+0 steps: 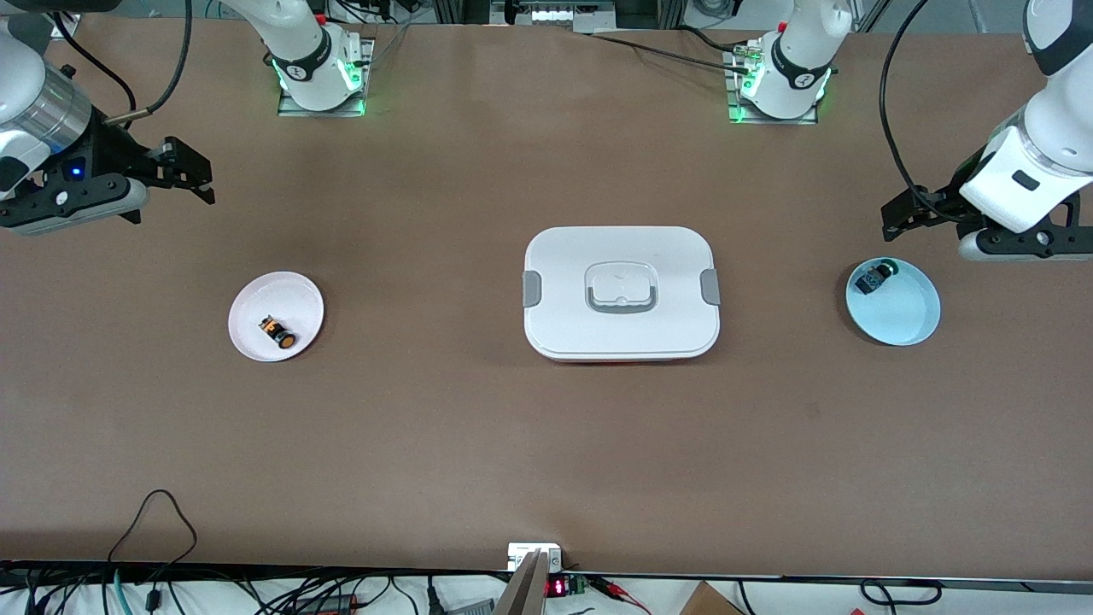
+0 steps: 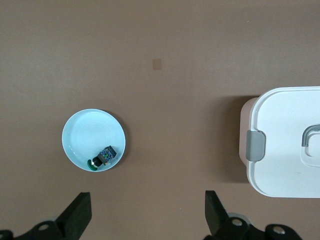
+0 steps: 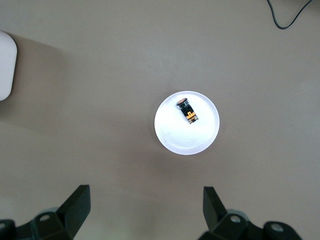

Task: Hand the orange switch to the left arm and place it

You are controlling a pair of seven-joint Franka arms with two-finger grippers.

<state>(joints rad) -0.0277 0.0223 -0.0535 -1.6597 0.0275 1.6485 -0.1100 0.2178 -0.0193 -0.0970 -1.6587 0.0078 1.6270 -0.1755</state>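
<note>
The orange switch (image 1: 279, 331) lies on its side on a white plate (image 1: 256, 303) toward the right arm's end of the table. The right wrist view also shows the switch (image 3: 187, 110) and its plate (image 3: 200, 137). My right gripper (image 1: 201, 178) is open and empty, up over bare table beside that plate; it shows in its wrist view (image 3: 145, 207). My left gripper (image 1: 890, 220) is open and empty over bare table by a light blue plate (image 1: 909, 316); it shows in its wrist view (image 2: 147, 210). The white box (image 1: 621, 333) stands mid-table between the two plates.
A dark switch with a green cap (image 1: 875, 278) lies on the light blue plate, as the left wrist view (image 2: 103, 157) shows too. The box's end shows in the left wrist view (image 2: 285, 145). A black cable loop (image 1: 158, 512) lies near the table's front edge.
</note>
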